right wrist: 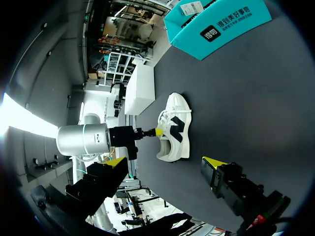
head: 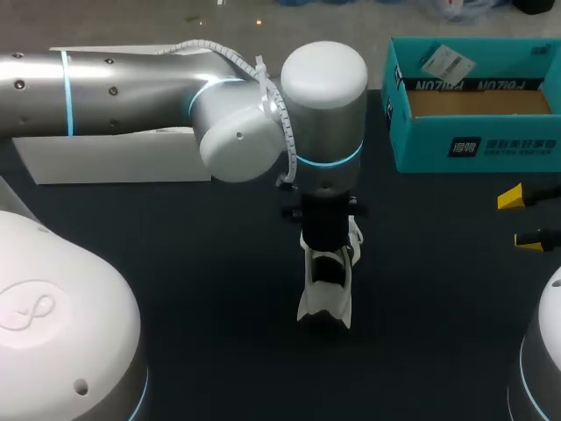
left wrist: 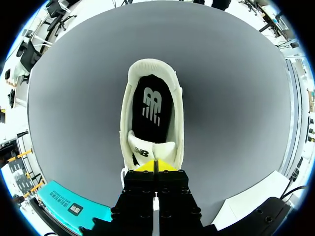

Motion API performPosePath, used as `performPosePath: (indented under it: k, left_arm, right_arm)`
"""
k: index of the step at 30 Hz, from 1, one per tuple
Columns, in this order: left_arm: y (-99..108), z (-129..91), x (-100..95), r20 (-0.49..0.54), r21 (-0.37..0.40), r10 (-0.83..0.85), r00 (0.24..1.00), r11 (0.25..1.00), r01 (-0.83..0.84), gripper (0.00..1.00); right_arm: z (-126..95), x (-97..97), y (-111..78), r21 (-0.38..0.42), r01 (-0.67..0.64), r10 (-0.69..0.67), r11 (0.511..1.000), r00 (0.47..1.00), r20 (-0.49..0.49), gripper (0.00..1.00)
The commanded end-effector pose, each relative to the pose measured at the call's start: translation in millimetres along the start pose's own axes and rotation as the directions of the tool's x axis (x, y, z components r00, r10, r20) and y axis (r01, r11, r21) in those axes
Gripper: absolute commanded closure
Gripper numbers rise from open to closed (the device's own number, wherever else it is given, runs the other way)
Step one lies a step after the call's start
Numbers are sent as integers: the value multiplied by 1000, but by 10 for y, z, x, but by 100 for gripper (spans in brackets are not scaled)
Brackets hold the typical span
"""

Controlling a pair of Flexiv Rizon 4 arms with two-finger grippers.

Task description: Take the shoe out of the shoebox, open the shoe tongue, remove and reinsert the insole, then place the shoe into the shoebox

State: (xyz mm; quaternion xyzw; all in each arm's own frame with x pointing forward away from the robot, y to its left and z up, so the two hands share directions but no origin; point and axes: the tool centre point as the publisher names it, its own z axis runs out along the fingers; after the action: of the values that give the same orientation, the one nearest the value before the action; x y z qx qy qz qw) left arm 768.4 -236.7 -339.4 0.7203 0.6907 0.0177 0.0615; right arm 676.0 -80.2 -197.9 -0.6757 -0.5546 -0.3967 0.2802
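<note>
The dark desk (head: 202,281) carries a white shoe (left wrist: 152,66) at its middle, well apart from the teal shoebox (head: 473,149) with its printed label. A logo marks the black insole (left wrist: 151,105). The left tool (left wrist: 154,165) pinches the tongue (left wrist: 145,150). The right tool (head: 524,217) hangs open.

Left pincer (left wrist: 155,166) closed, right pincer (right wrist: 164,164) agape.

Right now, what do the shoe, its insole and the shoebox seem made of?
The shoe: white upper, smooth and matte, probably leather or synthetic; can't tell which. The insole: black, dull, fabric-like, with a printed grey logo. The shoebox: cardboard, teal printed outside, bare brown inside.
</note>
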Motion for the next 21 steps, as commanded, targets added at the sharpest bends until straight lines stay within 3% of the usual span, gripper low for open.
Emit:
performPosePath:
  k: [1,4,10,15,17,19,21]
  left_arm:
    - [-24,67,-42,-16,13,-2,1000,1000,2,100]
    - [-22,45,-31,-28,3,-15,1000,1000,15,100]
    - [119,-315,-45,25,-69,-85,996,994,86,100]
    - [198,-489,-92,52,-80,-187,981,978,191,100]
    - [200,-525,-112,72,-9,-314,947,949,315,100]
    - [221,-563,-114,157,92,-410,898,912,400,100]
    - [221,-563,-114,157,92,-410,898,912,400,100]
  right_arm:
    - [-1,1,-15,-2,-1,1,1000,1000,3,0]
    - [-1,1,-15,-2,-1,1,1000,1000,3,0]
    - [-1,1,-15,-2,-1,1,1000,1000,3,0]
    - [-1,1,-15,-2,-1,1,1000,1000,3,0]
    - [-1,1,-15,-2,-1,1,1000,1000,3,0]
    - [-1,1,-15,-2,-1,1,1000,1000,3,0]
    - [-1,1,-15,-2,-1,1,1000,1000,3,0]
